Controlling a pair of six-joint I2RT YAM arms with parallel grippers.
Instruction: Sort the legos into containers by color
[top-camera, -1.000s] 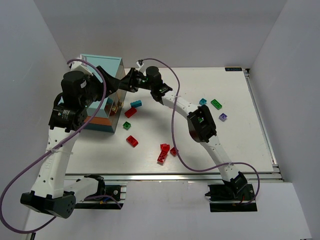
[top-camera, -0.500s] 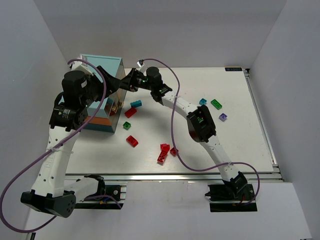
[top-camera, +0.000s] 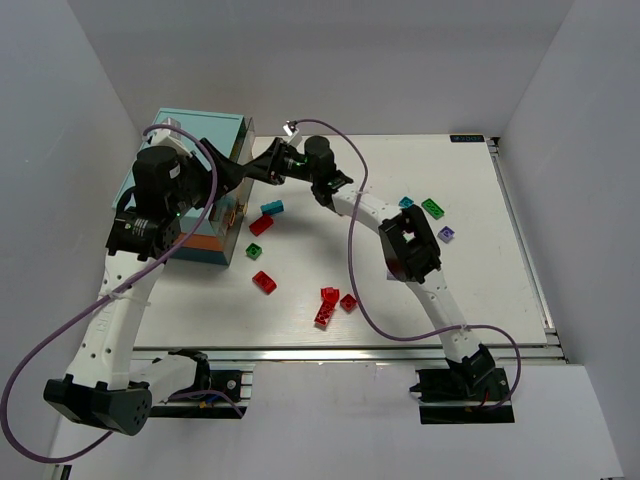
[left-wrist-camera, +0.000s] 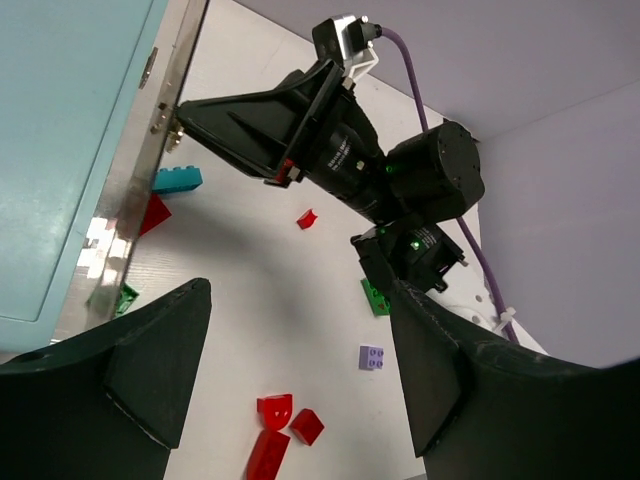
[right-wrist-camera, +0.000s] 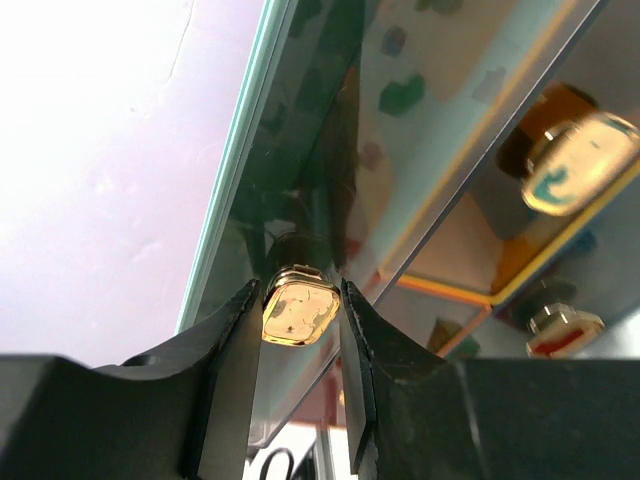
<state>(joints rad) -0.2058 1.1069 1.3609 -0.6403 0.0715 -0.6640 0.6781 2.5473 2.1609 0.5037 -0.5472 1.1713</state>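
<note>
Since a second ago, the right arm's elbow has swung away from the cabinet (top-camera: 198, 124) and its wrist has drawn back a little, as if starting a pull. The right hand (right-wrist-camera: 300, 300) is clenched on a small gold knob (right-wrist-camera: 297, 314) at the cabinet's front, one finger on each side of it. The knob belongs to a clear drawer (right-wrist-camera: 430, 150) near the cabinet's top edge; how far it has slid out cannot be told.

The left hand (left-wrist-camera: 300, 372) hovers above the cabinet's front edge, fingers spread wide and holding nothing.

To do this step well, the pull should probably run straight out from the cabinet's face, slowly and level, so the knob does not slip from the fingers and the cabinet does not drag or tip. The idle left hand could steady the cabinet.

The legos (top-camera: 328, 305) lie loose on the tabletop (top-camera: 480, 290), none yet in a drawer as far as can be seen. A cyan one, a red one and a green one sit just in front of the cabinet. A red cluster lies farther out. Green, cyan and pale purple pieces lie well apart from the cabinet, on its far right.
</note>
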